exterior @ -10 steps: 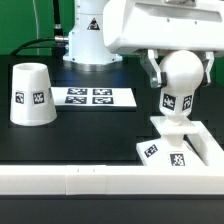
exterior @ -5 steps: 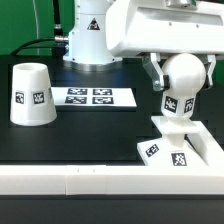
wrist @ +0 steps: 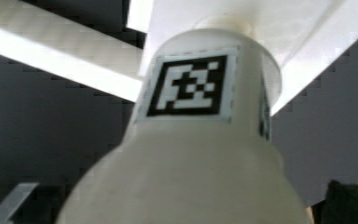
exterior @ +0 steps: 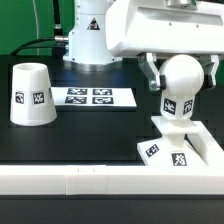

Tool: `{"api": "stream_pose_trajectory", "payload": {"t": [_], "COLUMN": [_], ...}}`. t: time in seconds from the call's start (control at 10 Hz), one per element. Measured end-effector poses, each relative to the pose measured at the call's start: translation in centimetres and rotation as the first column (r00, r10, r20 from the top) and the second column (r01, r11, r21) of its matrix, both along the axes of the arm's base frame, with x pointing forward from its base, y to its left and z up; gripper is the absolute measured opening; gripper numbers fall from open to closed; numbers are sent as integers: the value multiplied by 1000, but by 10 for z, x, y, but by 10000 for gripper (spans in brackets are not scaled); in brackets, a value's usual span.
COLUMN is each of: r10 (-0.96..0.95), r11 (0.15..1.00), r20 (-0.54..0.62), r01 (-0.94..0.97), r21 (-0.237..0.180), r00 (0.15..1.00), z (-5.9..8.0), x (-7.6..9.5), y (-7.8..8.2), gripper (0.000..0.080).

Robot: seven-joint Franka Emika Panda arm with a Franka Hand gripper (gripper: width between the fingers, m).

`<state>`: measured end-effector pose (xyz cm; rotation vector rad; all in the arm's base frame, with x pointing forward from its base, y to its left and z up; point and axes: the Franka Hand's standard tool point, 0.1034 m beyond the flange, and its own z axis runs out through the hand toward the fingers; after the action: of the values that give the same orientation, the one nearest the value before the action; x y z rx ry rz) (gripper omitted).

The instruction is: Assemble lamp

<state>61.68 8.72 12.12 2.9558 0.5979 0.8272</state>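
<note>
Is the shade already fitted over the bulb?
No, the shade stands on the table at the exterior view's left, well apart from the bulb.

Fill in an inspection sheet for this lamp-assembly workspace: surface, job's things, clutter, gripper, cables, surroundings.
Surface: black table, no spills seen.
Job's things: shade stands wide end down at the exterior view's left; bulb is upright, neck down on the base.
Clutter: marker board lies flat behind; long white rail runs along the front edge.
Gripper: gripper shut on the bulb, one finger on each side.
Cables: several dark cables behind the table.
Surroundings: green backdrop; the arm's white pedestal.
</note>
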Motion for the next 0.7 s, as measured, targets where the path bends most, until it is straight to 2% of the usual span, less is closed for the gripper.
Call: {"api": "stream_pose_trajectory", "payload": {"t": [0.3, 0.4, 0.7], "r10": [3, 3, 6], "r11": [1000, 1000, 1000], "r20": [-9, -8, -43], "r01": [-3, -3, -7], "r21": [-5, -5, -10], "r00": [1000, 1000, 999], "z": [26, 30, 26], "x": [-2, -1, -2], "y": [1, 0, 2], "gripper": [699, 699, 699]}}
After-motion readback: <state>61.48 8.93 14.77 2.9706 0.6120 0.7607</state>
